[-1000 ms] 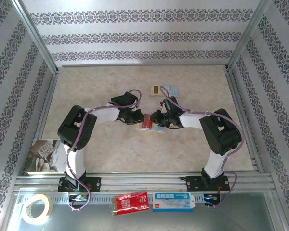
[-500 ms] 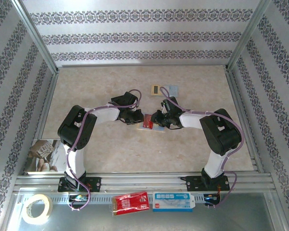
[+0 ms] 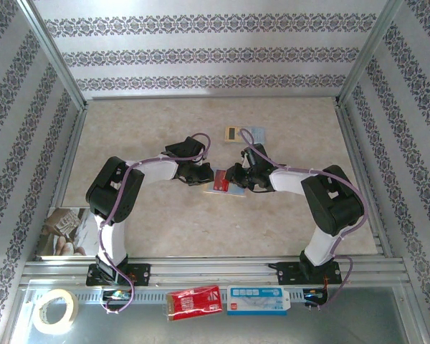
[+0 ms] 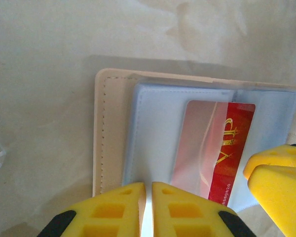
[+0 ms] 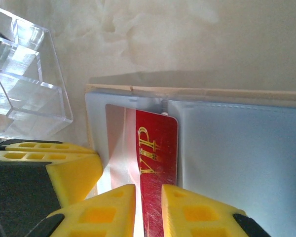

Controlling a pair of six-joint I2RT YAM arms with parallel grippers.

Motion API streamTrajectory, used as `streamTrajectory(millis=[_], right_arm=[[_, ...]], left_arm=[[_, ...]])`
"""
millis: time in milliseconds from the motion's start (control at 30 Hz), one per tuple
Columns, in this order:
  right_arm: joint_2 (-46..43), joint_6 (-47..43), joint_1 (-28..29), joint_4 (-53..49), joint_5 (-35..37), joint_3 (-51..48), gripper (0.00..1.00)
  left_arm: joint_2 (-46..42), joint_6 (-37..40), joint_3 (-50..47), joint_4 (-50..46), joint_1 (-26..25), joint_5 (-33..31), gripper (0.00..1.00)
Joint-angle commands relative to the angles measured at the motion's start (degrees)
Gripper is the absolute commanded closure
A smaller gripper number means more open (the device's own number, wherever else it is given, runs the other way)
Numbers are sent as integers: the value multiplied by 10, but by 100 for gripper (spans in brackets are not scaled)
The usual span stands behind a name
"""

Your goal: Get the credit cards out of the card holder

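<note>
The card holder (image 3: 236, 192) lies open mid-table, with a tan outer edge (image 4: 107, 133) and a pale blue inside (image 5: 237, 148). A dark red credit card (image 5: 158, 148) marked VIP in gold sticks partway out of its clear sleeve. My right gripper (image 5: 148, 190) is part open around the card's near end. My left gripper (image 4: 149, 186) is shut on the holder's pale blue inner leaf beside the card (image 4: 222, 148). From above, the left gripper (image 3: 206, 176) and the right gripper (image 3: 234, 178) meet over the holder. The gold-tan card is hidden.
A yellow-and-pale-blue flat rectangle with a screen (image 3: 244, 133) lies behind the holder. A clear acrylic stand (image 5: 24, 84) sits close to the holder. On the near shelf are a tape roll (image 3: 55, 310), a red packet (image 3: 193, 302) and a white-and-blue box (image 3: 258, 299).
The right arm's elbow has shifted slightly to the right. Both grippers stay at the holder. The left arm has not moved.
</note>
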Motion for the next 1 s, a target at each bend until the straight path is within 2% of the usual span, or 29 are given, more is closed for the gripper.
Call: streamTrajectory(millis=[0, 500, 667, 800, 967], right_arm=[[3, 2, -2, -5, 21, -8, 76], [38, 3, -1, -6, -12, 10, 72], [40, 0, 0, 9, -29, 12, 78], [39, -3, 0, 10, -26, 13, 80], [29, -5, -2, 11, -14, 8, 88]], left_arm=[[15, 5, -16, -46, -2, -36, 86], [17, 5, -14, -43, -1, -31, 86], [17, 6, -14, -43, -1, -29, 86], [18, 6, -16, -43, -1, -29, 86], [13, 8, -15, -46, -2, -32, 86]])
